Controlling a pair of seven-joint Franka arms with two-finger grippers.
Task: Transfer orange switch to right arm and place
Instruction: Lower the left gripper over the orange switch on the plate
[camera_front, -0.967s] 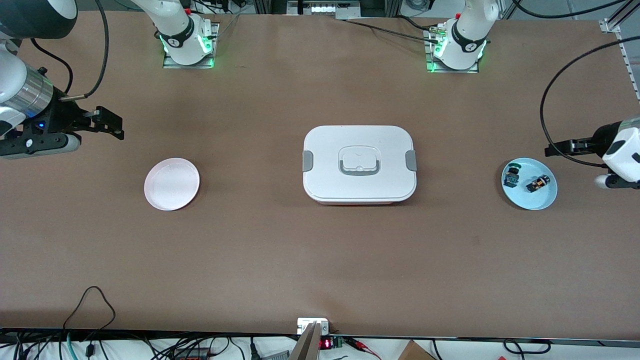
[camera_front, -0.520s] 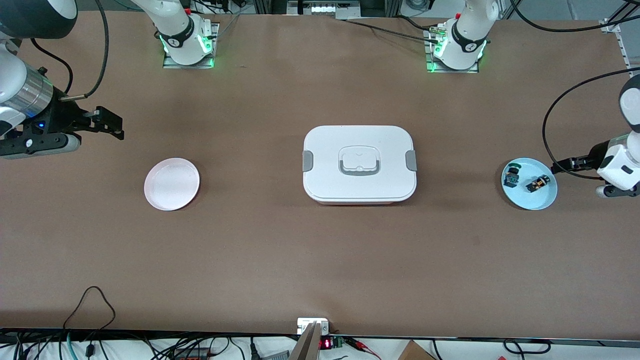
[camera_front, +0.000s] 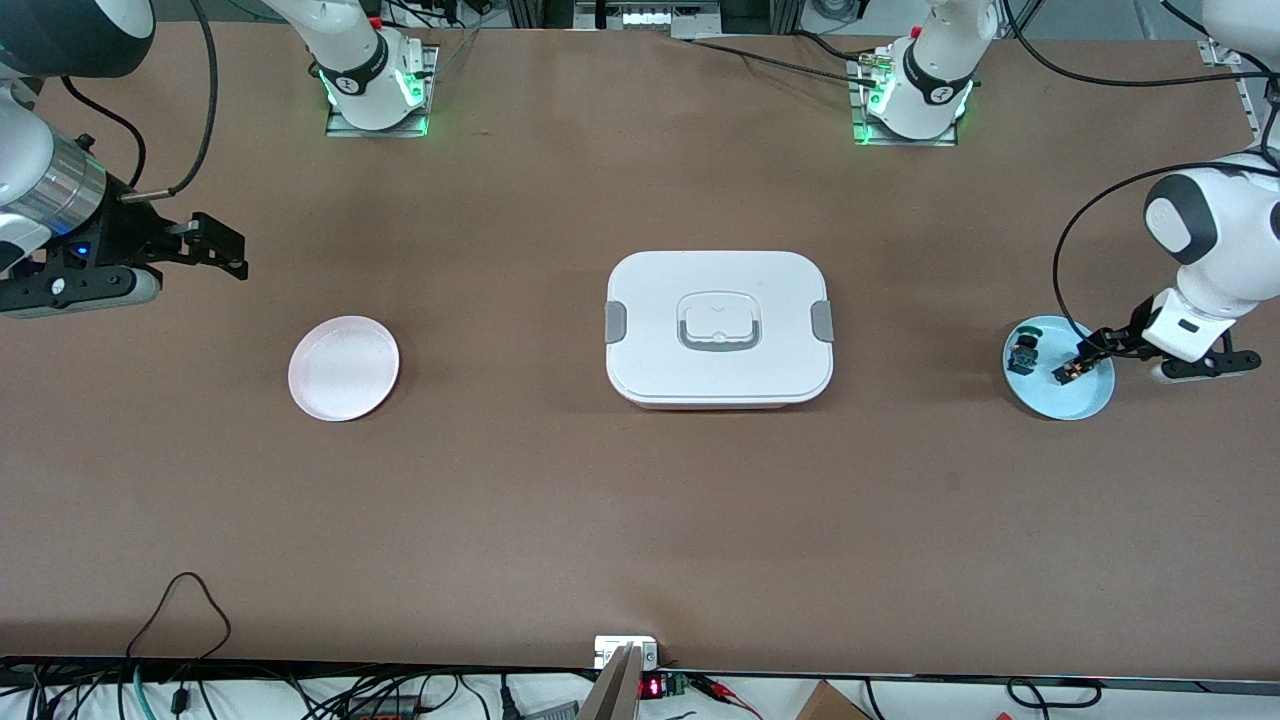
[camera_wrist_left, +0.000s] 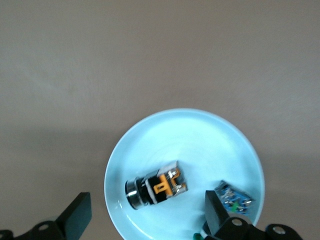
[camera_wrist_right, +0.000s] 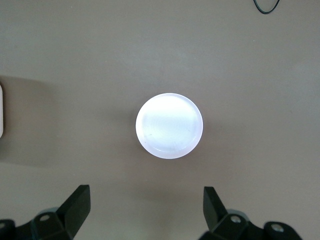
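Jaws spread on your left gripper (camera_front: 1082, 356) over the tiny black-and-orange switch (camera_wrist_left: 156, 187) in the round pale-blue plate (camera_wrist_left: 150, 135); right gripper (camera_front: 222, 248) waits, fingers apart

front view: high, facing the robot bases, covers the whole table (camera_front: 640, 520)
left wrist view: looks straight down, close over blue plate (camera_wrist_left: 240, 145)
right wrist view: straight down, higher over pink plate (camera_wrist_right: 169, 125)
shared: both plates also appear in front view

We take this for a robotics lab — 2 white robot arms (camera_front: 1205, 230) bolted to green-lit base plates (camera_front: 378, 100) on a brown paper-covered table (camera_front: 640, 500), with loose black cables (camera_front: 180, 610) along its edge.
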